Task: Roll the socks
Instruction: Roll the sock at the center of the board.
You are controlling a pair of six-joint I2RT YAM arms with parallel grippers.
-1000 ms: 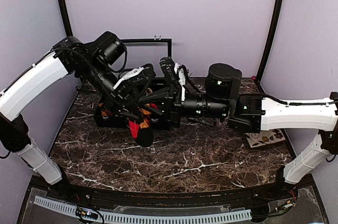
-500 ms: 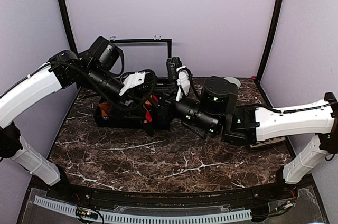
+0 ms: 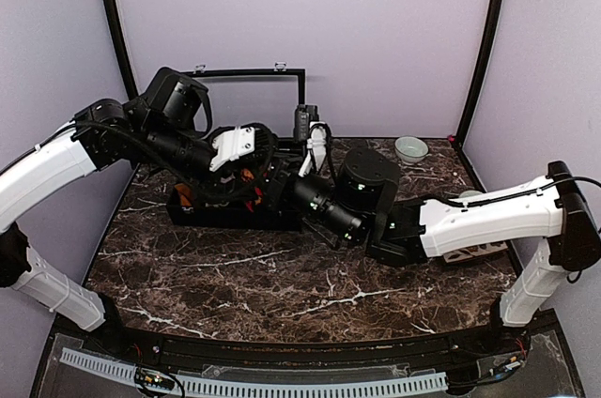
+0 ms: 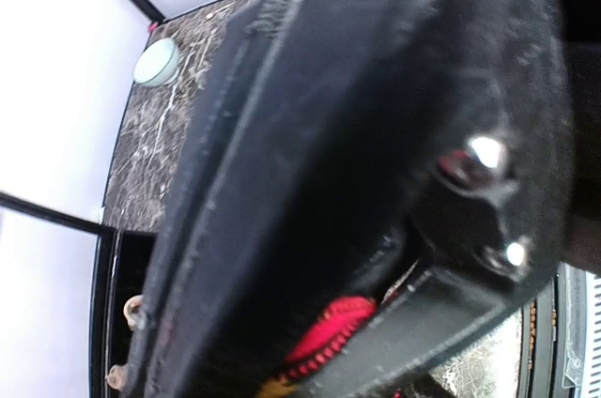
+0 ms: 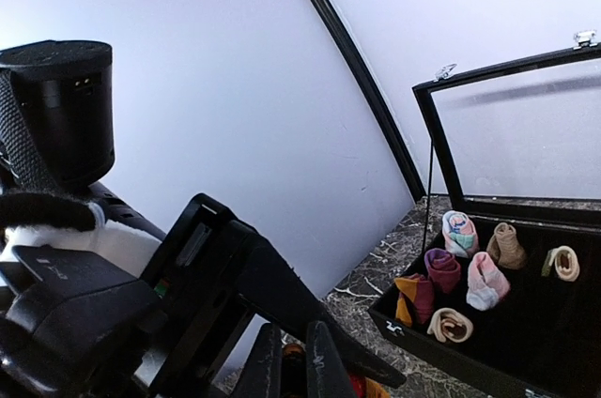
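Both arms crowd over the black box [image 5: 451,356] at center-left of the top view. The right gripper [image 5: 291,372] has its fingers squeezed together, low in its own view. The left gripper [image 3: 261,171], honestly can't tell, something black blocks its camera. Only a red-orange bit of the socks [image 4: 327,334] peeks out low center there.

L arm [image 3: 56,159], R arm [image 3: 479,220] reach inward; R gripper [image 5: 293,360] closed.
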